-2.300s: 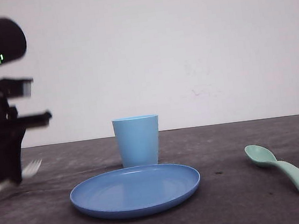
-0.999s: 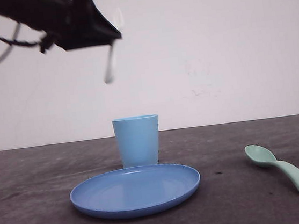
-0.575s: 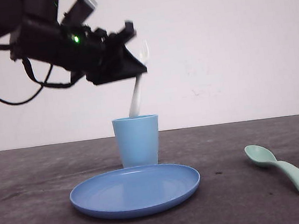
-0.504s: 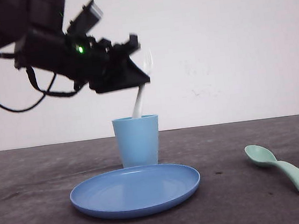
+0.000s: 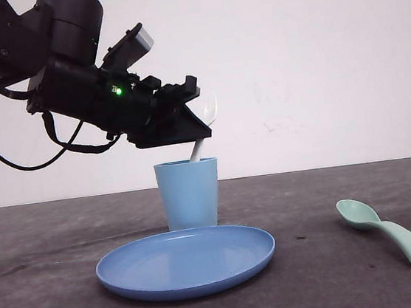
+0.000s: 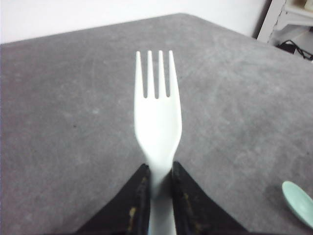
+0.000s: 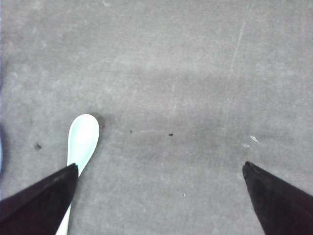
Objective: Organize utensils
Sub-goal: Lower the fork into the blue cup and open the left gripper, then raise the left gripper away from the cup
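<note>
My left gripper (image 5: 201,128) hangs just above the light blue cup (image 5: 188,194), shut on the white fork (image 6: 157,117). The fork's tines point up and away from the jaws, and its handle end (image 5: 197,150) dips into the cup's mouth. The mint-green spoon (image 5: 387,231) lies flat on the table at the right, its bowl toward the cup. In the right wrist view my right gripper (image 7: 160,170) is open high over the table, with the spoon's bowl (image 7: 83,139) beside one finger.
A round blue plate (image 5: 186,262) lies on the grey table in front of the cup. A white shelf unit (image 6: 288,24) stands past the table's far corner. Bare table spreads between the plate and the spoon.
The left arm lifted the fork from the table's left side, swung it over the cup and lowered it until the handle entered the cup. The spoon has stayed put.
</note>
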